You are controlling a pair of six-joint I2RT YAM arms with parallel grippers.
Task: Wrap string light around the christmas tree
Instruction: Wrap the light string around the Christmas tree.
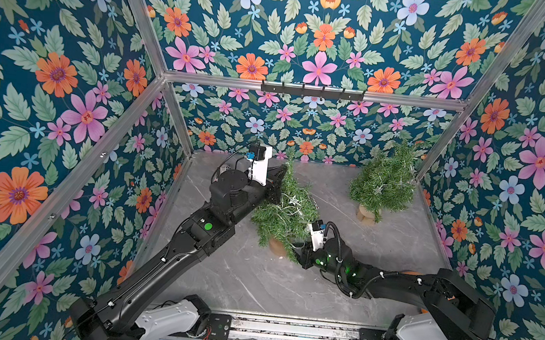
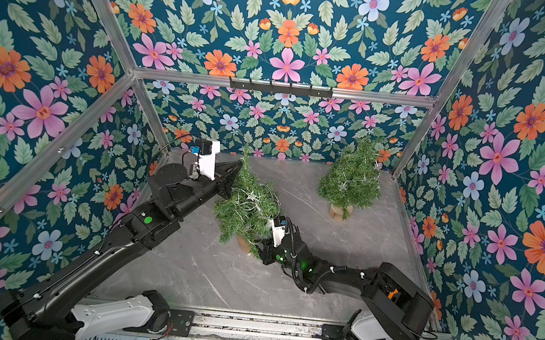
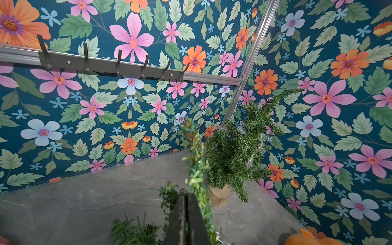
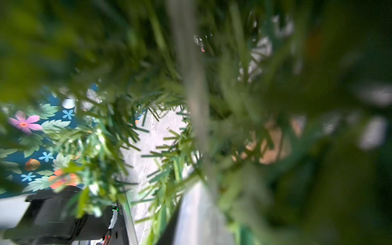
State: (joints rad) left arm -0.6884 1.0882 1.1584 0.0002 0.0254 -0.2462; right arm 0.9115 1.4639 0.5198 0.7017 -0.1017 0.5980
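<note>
Left pincer: pressing together at tree tip
Right pincer: digging into lower branches, cannot tell gap
Light: draping tree, mid-frame

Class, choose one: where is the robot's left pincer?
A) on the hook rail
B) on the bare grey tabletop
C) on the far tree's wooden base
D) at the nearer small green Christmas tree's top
D: the left pincer is shut beside the tip of the nearer small green needle-branched Christmas tree.
</note>
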